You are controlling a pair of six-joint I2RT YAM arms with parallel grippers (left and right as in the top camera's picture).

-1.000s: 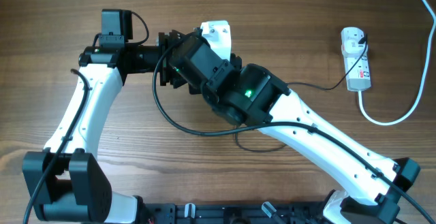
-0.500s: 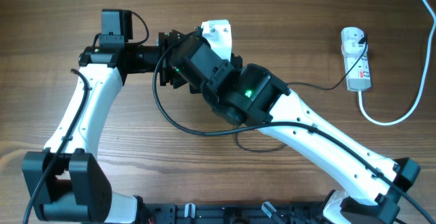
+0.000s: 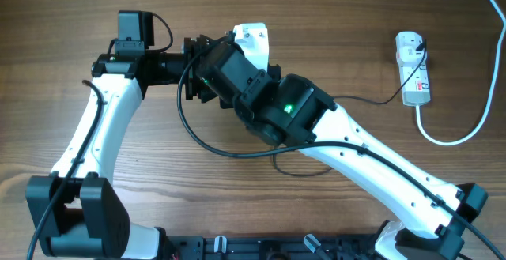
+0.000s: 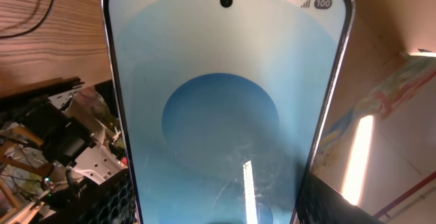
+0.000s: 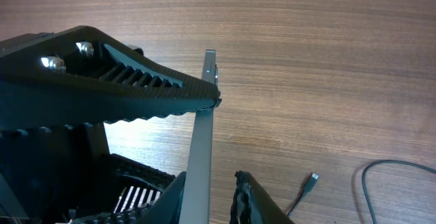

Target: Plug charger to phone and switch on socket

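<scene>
Wood-grain desk [image 3: 63, 23] fills the overhead view, with both arms reaching from the near edge and meeting just short of the middle of the far edge. The left hand [image 3: 192, 69] is clamped on the phone [image 4: 225, 115], which stands off the desk. In the left wrist view the pale blue screen, with a darker blue disc, a camera hole and a "100" battery mark, fills the frame between that hand's two black fingers [image 4: 117, 198].

From the right wrist the same phone shows edge-on as a thin grey strip, and one ribbed black finger of the left hand presses on it near the top. The right hand [image 5: 208, 200] is parted: its fingers [image 5: 253, 198] straddle the phone's thin edge, one just beside it and the other with a gap showing.

The charger [image 3: 371, 100] runs as a thin black cable from the socket toward the right arm. Its connector tip [image 5: 312, 179] lies loose on the desk, apart from the phone.

The socket [image 3: 413, 69] lies flat near the right edge, towards the far right corner. A thick white cord [image 3: 466, 130] loops from its near end and goes up to that corner.
</scene>
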